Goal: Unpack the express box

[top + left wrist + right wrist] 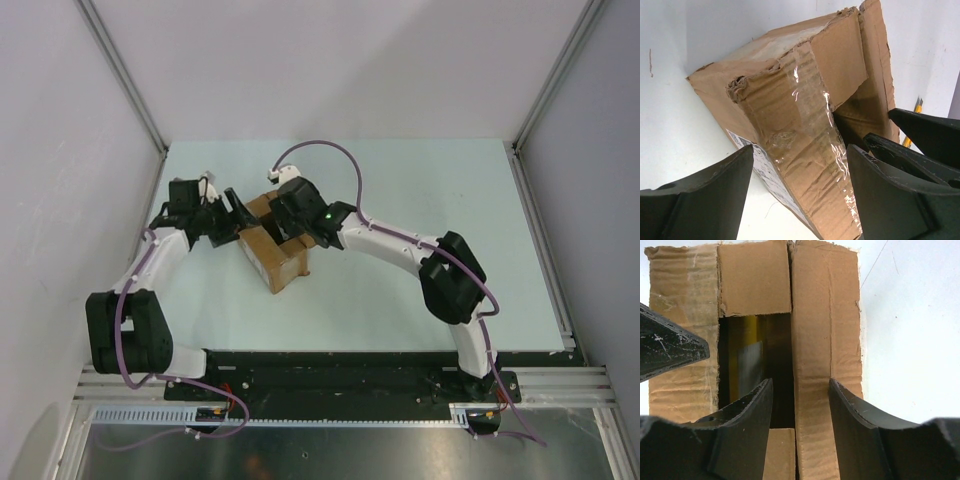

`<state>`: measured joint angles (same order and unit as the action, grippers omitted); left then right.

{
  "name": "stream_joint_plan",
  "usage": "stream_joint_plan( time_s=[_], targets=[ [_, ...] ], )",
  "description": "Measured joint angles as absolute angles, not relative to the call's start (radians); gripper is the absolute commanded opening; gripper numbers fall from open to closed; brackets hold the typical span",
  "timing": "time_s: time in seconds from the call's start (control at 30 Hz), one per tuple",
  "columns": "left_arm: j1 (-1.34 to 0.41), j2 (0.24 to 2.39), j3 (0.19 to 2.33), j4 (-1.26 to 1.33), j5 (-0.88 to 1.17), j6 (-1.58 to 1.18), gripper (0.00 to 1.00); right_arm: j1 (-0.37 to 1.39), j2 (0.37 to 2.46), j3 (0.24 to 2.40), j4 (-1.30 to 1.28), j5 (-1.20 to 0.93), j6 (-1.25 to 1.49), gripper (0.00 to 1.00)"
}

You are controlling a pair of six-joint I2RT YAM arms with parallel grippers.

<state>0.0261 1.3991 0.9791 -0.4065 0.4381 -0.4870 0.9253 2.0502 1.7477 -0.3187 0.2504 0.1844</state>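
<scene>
As both jaws gape, L gripper (pixel 800 150) flanks express box (pixel 835 55), R gripper (pixel 800 381) straddles flap (pixel 825 315); knife (pixel 918 106) beyond.

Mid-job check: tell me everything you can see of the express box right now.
The express box is a small brown corrugated cardboard carton lying askew left of mid-table between both arms. Crinkled clear tape runs over its creased, torn top flap; the adjoining side carries a white label. Its top flaps stand partly apart, and the dark gap shows something yellow inside. The right gripper is open astride one flap's edge; the left gripper is open beside it.
</scene>
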Motion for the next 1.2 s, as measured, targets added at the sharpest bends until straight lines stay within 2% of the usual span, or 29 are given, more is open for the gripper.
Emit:
stream_joint_plan(
  time_s=[0.13,0.3,0.33,0.43,0.9,1.2],
  targets=[
    [0.022,1.411,0.984,-0.408,0.429,-0.485,0.80,0.918,2.058,1.748,-0.319,0.219,0.184,0.46],
    [0.017,1.424,1.003,-0.408,0.427,-0.476,0.81,0.912,2.072,1.748,-0.319,0.201,0.186,0.30],
    [0.013,1.425,1.004,-0.407,0.422,-0.472,0.81,0.912,2.072,1.748,-0.319,0.201,0.185,0.26],
    [-0.007,1.425,1.008,-0.407,0.409,-0.468,0.81,0.912,2.072,1.748,-0.319,0.206,0.186,0.00],
    [-0.146,1.425,1.065,-0.413,0.300,-0.442,0.83,0.967,2.072,1.748,-0.389,0.504,0.343,0.00],
    [-0.279,1.531,1.171,-0.502,0.040,-0.418,0.82,0.981,2.070,1.748,-0.420,0.582,0.400,0.00]
  ],
)
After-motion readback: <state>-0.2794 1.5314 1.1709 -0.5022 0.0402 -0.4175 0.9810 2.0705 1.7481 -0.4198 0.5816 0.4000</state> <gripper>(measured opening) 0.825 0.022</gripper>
